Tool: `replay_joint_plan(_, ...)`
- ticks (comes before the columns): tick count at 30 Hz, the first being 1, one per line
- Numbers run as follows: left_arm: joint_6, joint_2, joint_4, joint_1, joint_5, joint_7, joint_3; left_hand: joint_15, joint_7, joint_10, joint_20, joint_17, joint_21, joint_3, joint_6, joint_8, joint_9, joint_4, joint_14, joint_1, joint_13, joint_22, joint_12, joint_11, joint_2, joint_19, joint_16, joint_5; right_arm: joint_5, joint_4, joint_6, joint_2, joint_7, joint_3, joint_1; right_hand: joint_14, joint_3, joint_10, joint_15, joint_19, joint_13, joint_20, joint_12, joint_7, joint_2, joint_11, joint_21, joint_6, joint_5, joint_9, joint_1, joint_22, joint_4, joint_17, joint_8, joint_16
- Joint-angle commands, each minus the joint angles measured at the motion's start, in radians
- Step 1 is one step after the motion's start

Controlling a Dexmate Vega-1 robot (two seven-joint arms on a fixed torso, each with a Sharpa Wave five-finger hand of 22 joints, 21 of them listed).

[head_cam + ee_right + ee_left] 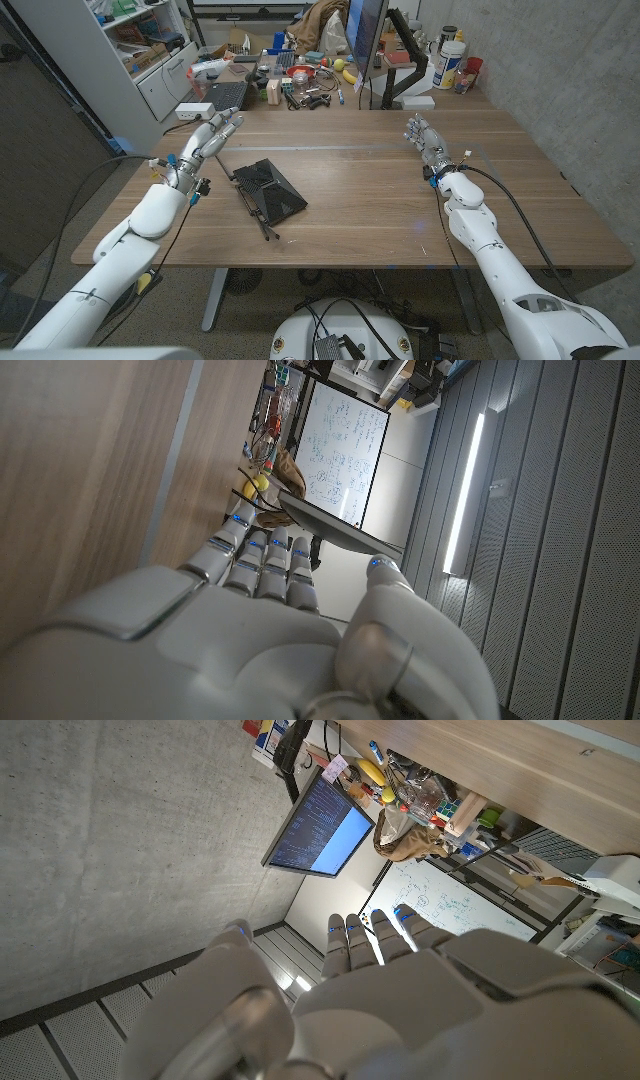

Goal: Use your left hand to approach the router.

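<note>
Your left hand (pixel 212 138) hangs above the table with its fingers stretched out and apart, holding nothing. From its wrist camera you see the same hand (pixel 400 990) from behind, fingers straight and pointing toward the far side of the room.

Just beside that hand, on its inner side and a little nearer the robot, lies the flat black angular router (pixel 268 187) with thin black antennas sticking out along its edge. It rests on the wooden table (pixel 380 210), tilted diagonally to the table's edges. Your left hand is apart from it, with no finger touching its casing.

Well apart from the left hand, across the table, your right hand (pixel 426 140) is also released, fingers extended and slightly spread, empty. Its wrist camera shows the right hand (pixel 250 630) with fingers lying side by side and straight.

Beyond both hands, past the table's far edge, stands a dark computer monitor (pixel 366 40) on a black arm, and a cluttered desk with a yellow banana-shaped object (pixel 343 68) among small items. A white shelving unit (pixel 150 50) stands beyond your left hand, at the far corner.
</note>
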Motion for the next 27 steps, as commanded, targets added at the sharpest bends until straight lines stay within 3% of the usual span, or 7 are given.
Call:
replay_joint_plan(1,0.023,0.011,-0.030,0.008,0.069,0.032,0.002,-0.004,-0.001,0.009,0.000,0.002,-0.003,0.001,0.009,0.006,0.004,-0.002,0.004,0.014,0.006,0.001,0.009,0.000,-0.001,0.005,0.006,0.002,-0.002,0.004,-0.006,-0.003,0.006,0.000,0.006,0.007,0.002,0.011,0.001,0.008,0.005,-0.001,-0.002,-0.003,0.003,0.001,0.001,0.003,0.002,0.005,-0.008,0.005,-0.007,0.006,-0.002,0.000)
replay_joint_plan(27,0.098,0.037,-0.102,0.050,0.228,0.095,-0.002,-0.006,-0.005,0.012,0.008,0.002,-0.009,0.000,0.018,0.005,0.004,-0.005,0.006,0.020,0.006,0.001,0.008,-0.007,0.002,0.004,0.004,0.001,0.000,0.001,-0.006,-0.007,0.011,0.010,0.006,0.008,0.002,0.012,0.002,0.008,0.005,-0.001,-0.006,-0.003,0.003,0.001,0.000,0.003,0.002,0.005,-0.010,0.005,-0.008,0.006,-0.003,0.000)
